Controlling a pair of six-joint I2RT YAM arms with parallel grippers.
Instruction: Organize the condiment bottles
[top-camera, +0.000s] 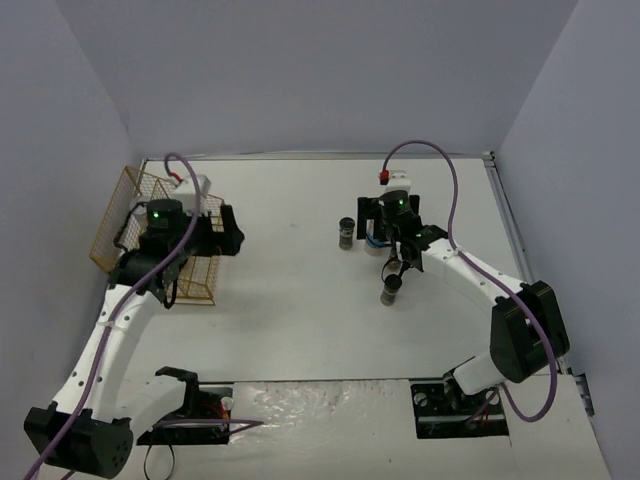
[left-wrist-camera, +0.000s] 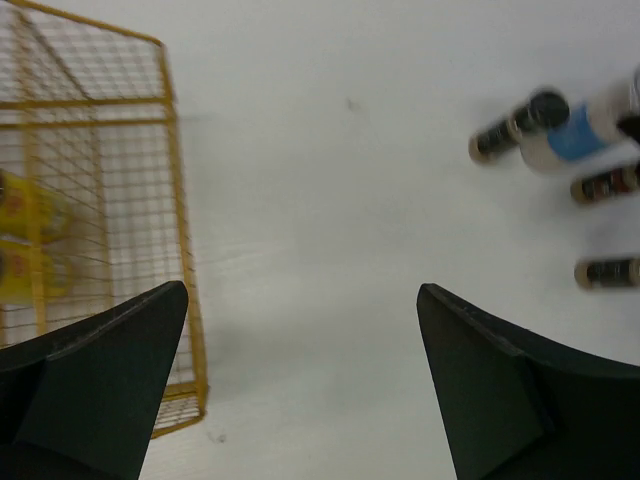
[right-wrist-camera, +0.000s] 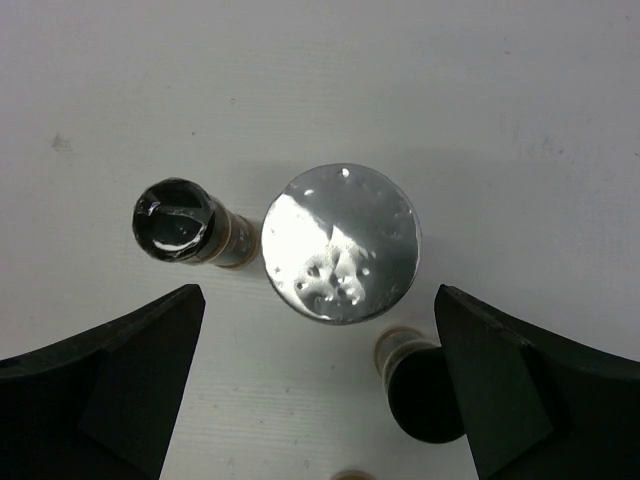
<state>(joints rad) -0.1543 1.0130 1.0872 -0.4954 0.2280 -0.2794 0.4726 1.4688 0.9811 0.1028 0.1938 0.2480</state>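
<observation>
Just blue-labelled jar (left-wrist-camera: 578, 138), text illegible.

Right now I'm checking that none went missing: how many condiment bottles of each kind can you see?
Dark black-lidded jars: 3
Blue-labelled clear jar: 1
Yellow bottles, blurred, inside the gold wire rack: 2
Total in view: 6

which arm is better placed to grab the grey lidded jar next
Right. The right end effector, open, sits directly above the grey-lidded jar, a finger each side. The left end effector is by the wire rack, far from that jar.
</observation>
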